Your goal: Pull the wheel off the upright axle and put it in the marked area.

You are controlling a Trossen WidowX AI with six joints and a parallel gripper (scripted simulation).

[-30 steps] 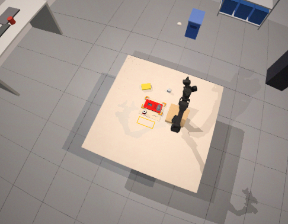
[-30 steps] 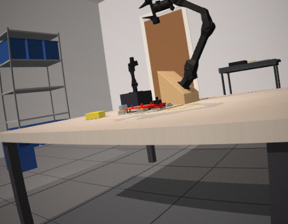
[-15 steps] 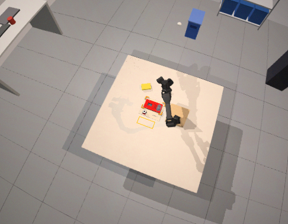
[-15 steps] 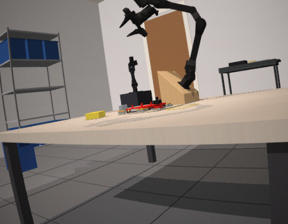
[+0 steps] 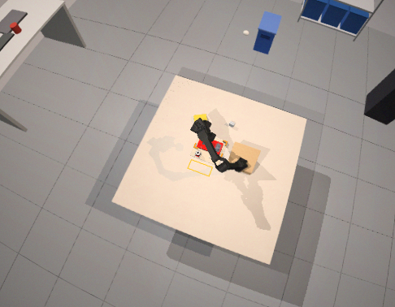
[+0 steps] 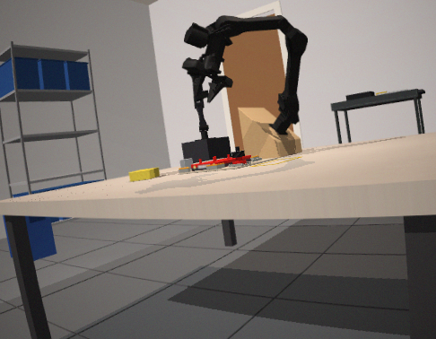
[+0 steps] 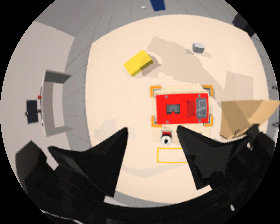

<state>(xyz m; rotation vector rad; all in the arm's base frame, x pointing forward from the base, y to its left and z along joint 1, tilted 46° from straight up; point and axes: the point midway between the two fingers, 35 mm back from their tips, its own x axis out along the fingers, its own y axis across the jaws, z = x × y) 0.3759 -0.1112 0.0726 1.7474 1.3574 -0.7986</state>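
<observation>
The wheel (image 5: 197, 153) (image 7: 166, 140), small and white with a dark centre, sits at a small red piece beside the red car body; the upright axle is too small to make out. The marked area (image 5: 201, 163) (image 7: 157, 155) is a yellow outlined rectangle on the table close to the wheel, partly behind a finger in the wrist view. My gripper (image 6: 204, 97) (image 7: 153, 129) is open and empty, fingers pointing down, high above the table. In the wrist view the wheel shows just beyond the gap between the fingertips. The exterior view does not show the wheel clearly.
The red car body (image 5: 205, 144) (image 7: 181, 108) lies between orange corner brackets (image 7: 156, 91). A yellow block (image 6: 144, 174) (image 7: 138, 63) and a small grey block (image 5: 232, 123) (image 7: 198, 48) lie farther off. A tan angular block (image 5: 253, 154) (image 6: 257, 129) stands by the arm's base.
</observation>
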